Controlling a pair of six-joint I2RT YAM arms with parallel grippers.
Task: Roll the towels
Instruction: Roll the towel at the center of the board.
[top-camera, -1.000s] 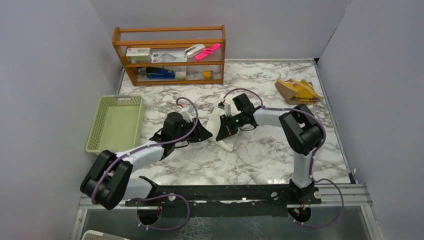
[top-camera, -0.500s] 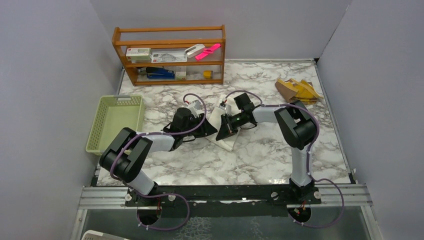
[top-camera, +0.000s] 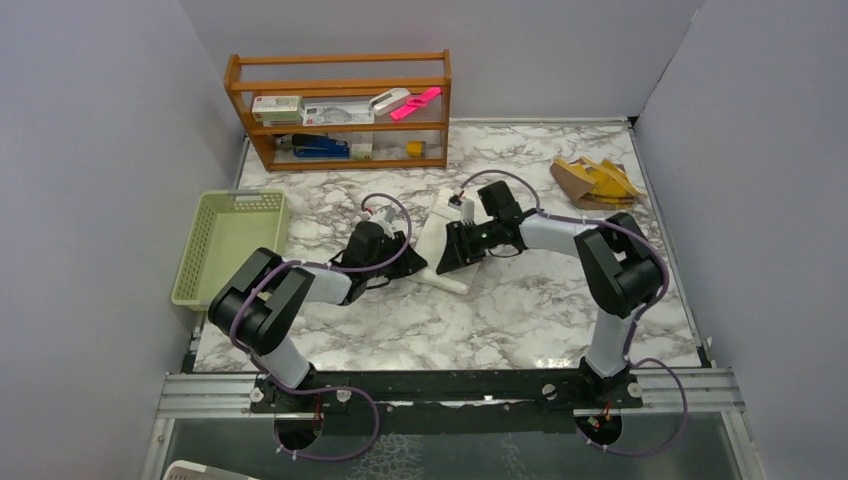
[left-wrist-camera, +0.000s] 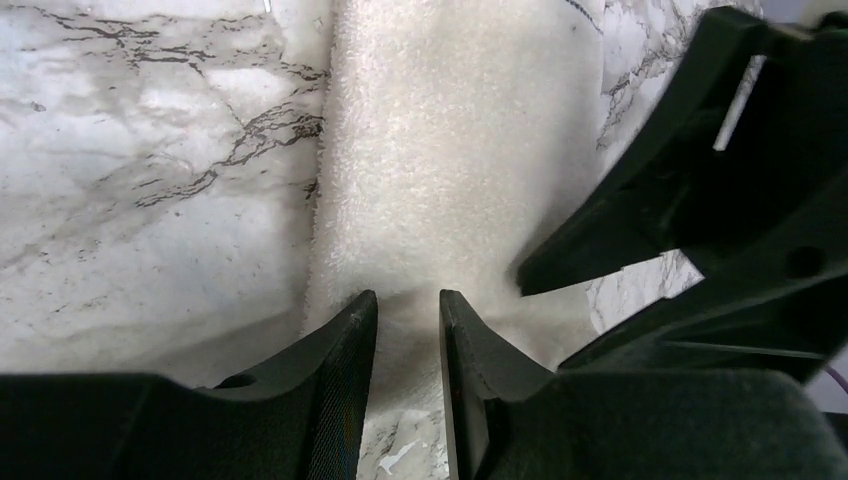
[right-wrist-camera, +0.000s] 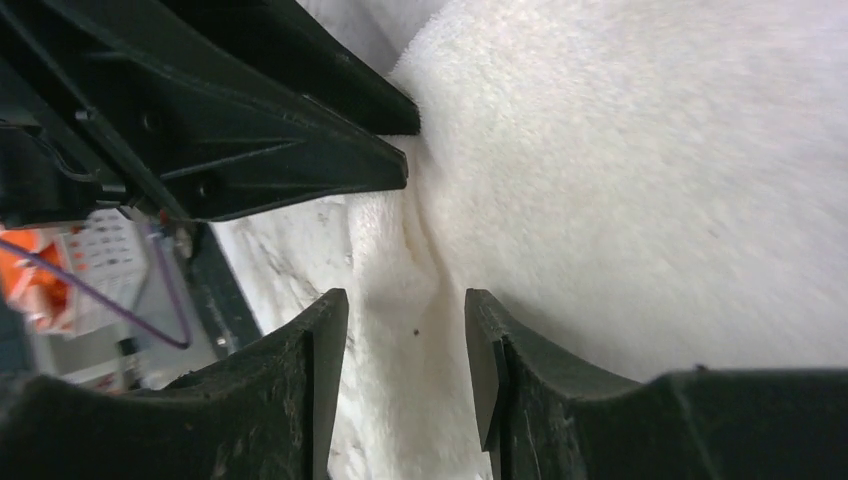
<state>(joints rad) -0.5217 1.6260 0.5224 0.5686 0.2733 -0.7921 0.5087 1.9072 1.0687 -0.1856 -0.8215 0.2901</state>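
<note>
Left gripper (left-wrist-camera: 407, 300) part-open at white towel (left-wrist-camera: 450, 130) — right gripper (right-wrist-camera: 405, 300) half-open.

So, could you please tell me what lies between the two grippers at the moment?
The white towel. The left wrist view shows its pile spanning the stretch from the left gripper to the right gripper; the top view agrees.

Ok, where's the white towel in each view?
Top: towel at mid-table.
Left wrist: towel in the centre, running down from the top edge.
Right wrist: towel fills the right side.
Shared landmark: marble table.
</note>
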